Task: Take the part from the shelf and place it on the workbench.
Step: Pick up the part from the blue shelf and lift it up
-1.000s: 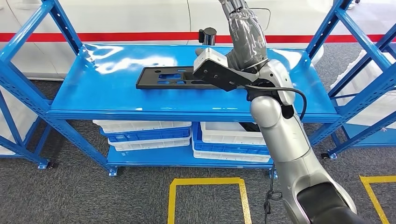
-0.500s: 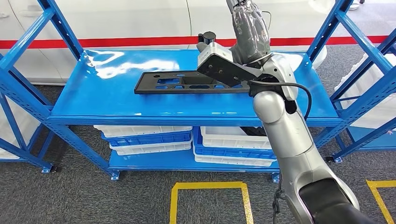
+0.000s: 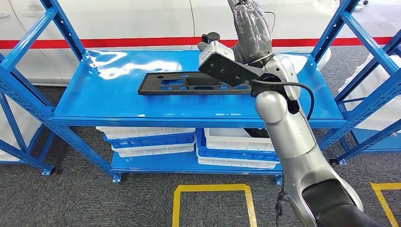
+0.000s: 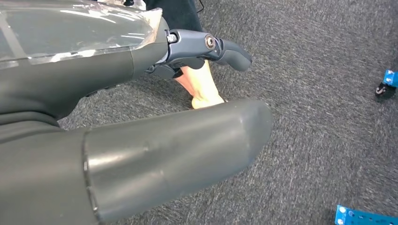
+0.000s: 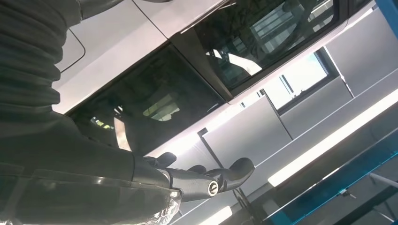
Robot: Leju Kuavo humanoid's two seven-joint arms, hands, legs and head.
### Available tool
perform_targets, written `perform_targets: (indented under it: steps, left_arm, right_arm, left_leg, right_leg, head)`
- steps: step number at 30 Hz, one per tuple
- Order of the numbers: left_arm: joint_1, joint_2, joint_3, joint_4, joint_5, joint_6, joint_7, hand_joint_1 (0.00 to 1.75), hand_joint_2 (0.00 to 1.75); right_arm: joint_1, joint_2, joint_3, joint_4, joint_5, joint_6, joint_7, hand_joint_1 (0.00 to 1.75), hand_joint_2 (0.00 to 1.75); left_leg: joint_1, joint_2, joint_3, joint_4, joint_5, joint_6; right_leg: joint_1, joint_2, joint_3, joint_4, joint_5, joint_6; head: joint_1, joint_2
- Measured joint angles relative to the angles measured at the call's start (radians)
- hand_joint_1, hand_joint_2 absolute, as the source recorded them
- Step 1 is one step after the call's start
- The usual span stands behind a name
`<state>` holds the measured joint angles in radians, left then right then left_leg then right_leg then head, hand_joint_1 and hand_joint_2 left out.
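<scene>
White and blue bins are stacked under the blue metal shelf. The flat black part, with cut-out holes, lies on the glossy shelf top. The right hand is raised above it, apart, with fingers stretched and empty. The left hand hangs over grey carpet, fingers apart, holding nothing.

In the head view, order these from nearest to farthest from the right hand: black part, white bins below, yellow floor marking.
1. Black part, on the shelf top beside the right hand.
2. White bins, lower shelf.
3. Yellow floor marking, on the carpet in front.
</scene>
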<state>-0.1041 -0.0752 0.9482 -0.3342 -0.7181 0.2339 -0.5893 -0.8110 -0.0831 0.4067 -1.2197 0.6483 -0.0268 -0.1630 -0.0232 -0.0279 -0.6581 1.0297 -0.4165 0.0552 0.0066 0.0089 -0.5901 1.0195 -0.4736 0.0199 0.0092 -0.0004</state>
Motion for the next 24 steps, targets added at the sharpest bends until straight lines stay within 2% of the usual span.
perform_targets:
  steps: [4, 6, 8, 9, 11, 12, 13, 14, 15, 16, 17, 18, 19, 21, 23, 24]
  left_arm:
    - [0.006, 0.002, 0.005, 0.000, -0.009, 0.012, 0.003, 0.00, 0.00]
    - [0.008, 0.002, 0.008, 0.000, -0.014, 0.014, 0.004, 0.00, 0.00]
    - [0.011, 0.002, 0.009, 0.000, -0.016, 0.016, 0.006, 0.00, 0.00]
    - [0.011, 0.002, 0.010, 0.000, -0.017, 0.016, 0.008, 0.00, 0.00]
    - [0.012, 0.002, 0.010, 0.000, -0.017, 0.017, 0.010, 0.00, 0.00]
    - [0.013, 0.002, 0.010, 0.000, -0.018, 0.017, 0.012, 0.00, 0.00]
    - [0.014, 0.002, 0.010, 0.000, -0.018, 0.017, 0.013, 0.00, 0.00]
    - [0.015, 0.001, 0.010, 0.000, -0.019, 0.017, 0.015, 0.00, 0.00]
    - [0.016, 0.001, 0.010, 0.000, -0.019, 0.016, 0.017, 0.00, 0.00]
    - [0.017, 0.001, 0.011, 0.000, -0.020, 0.016, 0.018, 0.00, 0.00]
    - [0.017, 0.002, 0.011, 0.000, -0.021, 0.016, 0.019, 0.00, 0.00]
    - [0.017, 0.003, 0.012, 0.000, -0.022, 0.016, 0.019, 0.00, 0.00]
    - [0.016, 0.003, 0.012, 0.000, -0.023, 0.016, 0.020, 0.00, 0.00]
    - [0.016, 0.004, 0.012, 0.000, -0.025, 0.016, 0.020, 0.00, 0.00]
    - [0.016, 0.004, 0.012, 0.001, -0.027, 0.016, 0.021, 0.00, 0.00]
    - [0.015, 0.005, 0.012, 0.001, -0.028, 0.017, 0.021, 0.00, 0.00]
  right_arm:
    - [-0.001, 0.009, 0.005, 0.009, -0.005, -0.005, -0.006, 0.00, 1.75]
    - [-0.002, 0.012, 0.008, 0.013, -0.005, -0.006, -0.009, 0.00, 1.75]
    - [-0.005, 0.013, 0.010, 0.016, -0.006, -0.006, -0.011, 0.00, 1.75]
    - [-0.008, 0.013, 0.011, 0.017, -0.006, -0.007, -0.012, 0.00, 1.75]
    - [-0.010, 0.013, 0.013, 0.020, -0.006, -0.007, -0.013, 0.00, 1.75]
    - [-0.010, 0.013, 0.014, 0.022, -0.006, -0.007, -0.014, 0.00, 1.75]
    - [-0.009, 0.013, 0.015, 0.025, -0.006, -0.007, -0.014, 0.00, 1.75]
    - [-0.008, 0.013, 0.016, 0.027, -0.006, -0.008, -0.014, 0.00, 1.75]
    - [-0.008, 0.013, 0.016, 0.029, -0.006, -0.008, -0.014, 0.00, 1.75]
    - [-0.008, 0.013, 0.017, 0.030, -0.006, -0.008, -0.014, 0.00, 1.75]
    - [-0.008, 0.013, 0.017, 0.032, -0.007, -0.008, -0.014, 0.00, 1.75]
    - [-0.008, 0.013, 0.018, 0.033, -0.007, -0.008, -0.014, 0.00, 1.75]
    - [-0.008, 0.013, 0.019, 0.035, -0.007, -0.008, -0.014, 0.00, 1.75]
    - [-0.009, 0.014, 0.020, 0.037, -0.008, -0.010, -0.014, 0.00, 1.75]
    - [-0.011, 0.016, 0.019, 0.037, -0.008, -0.011, -0.014, 0.00, 1.75]
    - [-0.012, 0.018, 0.019, 0.036, -0.008, -0.012, -0.014, 0.00, 1.75]
  left_leg:
    - [-0.005, 0.000, 0.000, 0.001, -0.007, 0.010]
    - [-0.004, 0.000, 0.007, -0.006, -0.012, 0.018]
    - [0.001, 0.001, 0.023, -0.013, -0.016, 0.027]
    - [0.003, 0.002, 0.032, -0.015, -0.017, 0.030]
    - [0.004, 0.005, 0.037, -0.015, -0.021, 0.030]
    - [0.004, 0.006, 0.040, -0.015, -0.024, 0.029]
    - [0.005, 0.006, 0.043, -0.014, -0.027, 0.026]
    - [0.007, 0.006, 0.049, -0.014, -0.032, 0.022]
    - [0.010, 0.006, 0.057, -0.014, -0.038, 0.017]
    - [0.012, 0.006, 0.065, -0.013, -0.045, 0.011]
    - [0.014, 0.006, 0.074, -0.013, -0.052, 0.005]
    - [0.014, 0.006, 0.078, -0.013, -0.058, -0.002]
    - [0.014, 0.007, 0.081, -0.013, -0.063, -0.009]
    - [0.015, 0.008, 0.085, -0.009, -0.068, -0.020]
    - [0.016, 0.012, 0.075, 0.023, -0.072, -0.030]
    - [0.018, 0.016, 0.054, 0.061, -0.078, -0.036]
  right_leg:
    - [-0.004, 0.000, 0.003, -0.002, 0.000, 0.004]
    - [-0.004, 0.001, 0.005, 0.008, 0.003, 0.011]
    - [-0.003, 0.000, -0.006, 0.041, -0.009, 0.014]
    - [-0.004, 0.000, -0.024, 0.078, -0.027, 0.012]
    - [-0.007, -0.001, -0.091, 0.202, -0.075, 0.009]
    - [-0.009, -0.001, -0.127, 0.259, -0.093, 0.010]
    - [-0.012, -0.001, -0.150, 0.289, -0.099, 0.015]
    - [-0.015, -0.002, -0.152, 0.279, -0.088, 0.023]
    - [-0.018, -0.002, -0.133, 0.229, -0.061, 0.034]
    - [-0.022, -0.003, -0.101, 0.151, -0.023, 0.045]
    - [-0.022, -0.004, -0.072, 0.082, 0.002, 0.049]
    - [-0.021, -0.006, -0.050, 0.031, 0.017, 0.044]
    - [-0.019, -0.006, -0.037, 0.005, 0.023, 0.034]
    - [-0.017, -0.005, -0.026, 0.002, 0.017, 0.006]
    - [-0.023, -0.004, -0.006, 0.000, 0.013, -0.009]
    - [-0.026, -0.003, 0.007, -0.002, 0.007, -0.016]
  head:
    - [0.000, 0.000]
    - [0.000, 0.000]
    - [0.001, 0.000]
    - [0.001, 0.000]
    - [0.002, 0.000]
    - [0.002, 0.000]
    - [0.002, 0.000]
    - [0.002, 0.000]
    - [0.002, 0.000]
    - [0.002, 0.000]
    - [0.002, 0.000]
    - [0.002, 0.000]
    - [0.002, 0.000]
    - [0.002, 0.000]
    - [0.001, 0.000]
    - [0.001, 0.000]
